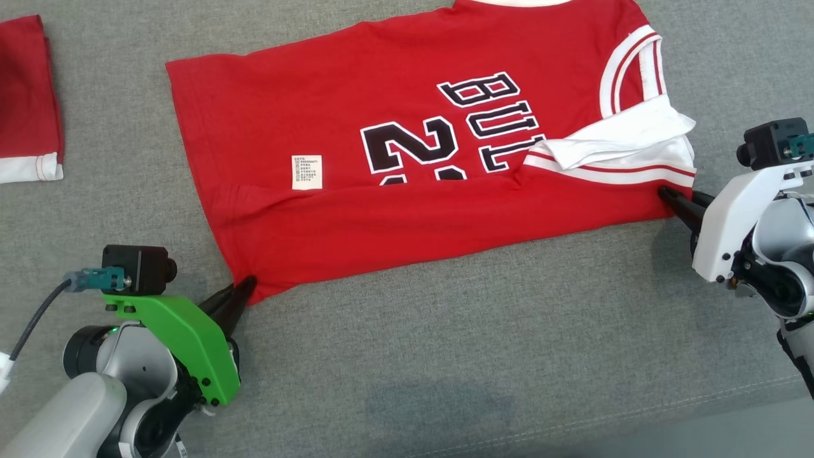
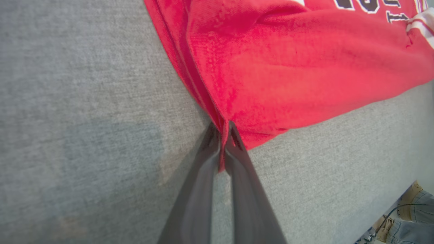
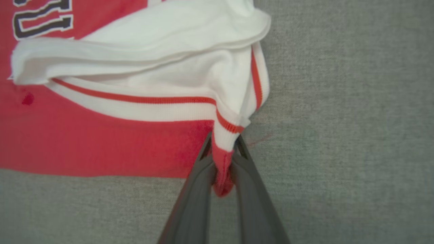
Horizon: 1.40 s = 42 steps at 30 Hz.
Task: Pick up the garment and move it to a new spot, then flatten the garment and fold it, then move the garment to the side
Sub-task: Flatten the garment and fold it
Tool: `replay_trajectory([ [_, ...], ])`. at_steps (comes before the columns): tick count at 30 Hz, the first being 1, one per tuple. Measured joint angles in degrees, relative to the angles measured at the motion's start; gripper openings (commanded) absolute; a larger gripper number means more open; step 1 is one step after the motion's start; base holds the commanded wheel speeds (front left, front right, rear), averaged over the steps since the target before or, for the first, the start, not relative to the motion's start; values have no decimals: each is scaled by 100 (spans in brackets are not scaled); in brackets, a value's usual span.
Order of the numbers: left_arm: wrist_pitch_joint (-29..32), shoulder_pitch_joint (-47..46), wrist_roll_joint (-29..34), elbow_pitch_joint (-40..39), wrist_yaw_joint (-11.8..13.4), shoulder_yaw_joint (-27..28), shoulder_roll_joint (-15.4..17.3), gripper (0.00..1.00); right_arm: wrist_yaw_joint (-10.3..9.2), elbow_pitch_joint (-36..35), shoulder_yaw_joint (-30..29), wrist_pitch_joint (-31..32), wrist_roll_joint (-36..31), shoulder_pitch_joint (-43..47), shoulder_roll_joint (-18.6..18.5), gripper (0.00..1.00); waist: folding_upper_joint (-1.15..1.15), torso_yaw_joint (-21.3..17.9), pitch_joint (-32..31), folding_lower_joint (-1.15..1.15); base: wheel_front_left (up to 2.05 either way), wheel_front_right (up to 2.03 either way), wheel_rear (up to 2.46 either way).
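Observation:
The garment [image 1: 407, 178] is a red jersey with black-and-white lettering and white trim, lying partly folded on the grey cloth surface, its near strip turned over. My left gripper [image 1: 245, 287] is shut on the garment's near left hem corner; in the left wrist view the red hem [image 2: 222, 149] is pinched between the two dark fingers. My right gripper [image 1: 668, 194] is shut on the near right corner by the white armhole trim; the right wrist view has a red and white bunch of cloth [image 3: 222, 162] clamped between its fingers.
Another red garment with a white band [image 1: 28, 102] lies at the far left edge. The grey surface's front seam [image 1: 636, 413] runs along the lower right. A person's shoes and jeans [image 2: 407, 217] stand beyond the surface's edge.

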Motion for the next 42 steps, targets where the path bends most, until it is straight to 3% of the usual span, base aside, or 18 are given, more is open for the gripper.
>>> replay_trajectory([
  [2, 26, 1, -94, -74, -79, 16, 9, 0, 0, -44, 66, 102, 221, -9, -108, 0, 0, 1, -38, 0, 0, 0, 0],
  [8, 337, 482, -482, -790, -308, 11, 454, 0, 1, -694, 78, 684, 1216, 298, -770, 0, 0, 6, -197, 0, 0, 0, 0],
  [15, 300, 1139, -709, -1673, -196, 159, 870, 0, 2, -1481, -604, 1124, 1924, 1417, -1443, 0, 0, 35, -291, 0, 0, 0, 0],
  [19, 193, 1367, -806, -1902, -127, 293, 1022, 0, 2, -1758, -1009, 1233, 2028, 1922, -1505, 0, 0, 20, -236, 0, 0, 0, 0],
  [24, 59, 1674, -860, -1812, -126, 116, 877, 0, 2, -1836, -1011, 1306, 1965, 2220, -1217, 0, 0, -35, -112, 0, 0, 0, 0],
  [25, 25, 1688, -818, -1783, -118, 82, 843, 0, 1, -1844, -993, 1291, 1920, 2230, -1167, 19, 0, -44, -87, 0, 0, 0, 0],
  [26, -57, 1690, -758, -1746, -57, 94, 800, 19, 1, -1859, -985, 1238, 1856, 2230, -1127, 80, 0, -49, -62, 0, 0, 0, 0],
  [27, -118, 1686, -675, -1705, -4, 112, 764, 90, 1, -1875, -983, 1196, 1788, 2224, -1110, 100, 0, -52, -39, 0, 0, 0, 0],
  [28, -132, 1670, -570, -1686, 32, 102, 767, 100, 1, -1897, -988, 1191, 1717, 2212, -1115, 100, 0, -53, -20, 0, 0, 0, 0],
  [33, -163, 1493, -210, -1829, 285, 324, 1095, 100, 1, -2134, -1340, 1118, 1511, 1728, -1213, 100, 0, -50, 78, 0, 0, 0, 0],
  [38, 141, 555, 157, -1964, 454, 636, 1416, 100, 1, -2129, -1417, 1061, 1039, 485, -1157, 100, 0, -26, 292, 0, 0, 0, 0],
  [42, 555, -640, 402, -1485, 398, 450, 1022, 100, 0, -1562, -1025, 890, 361, -779, -792, 100, 0, 39, 512, 0, 0, 0, 0],
])
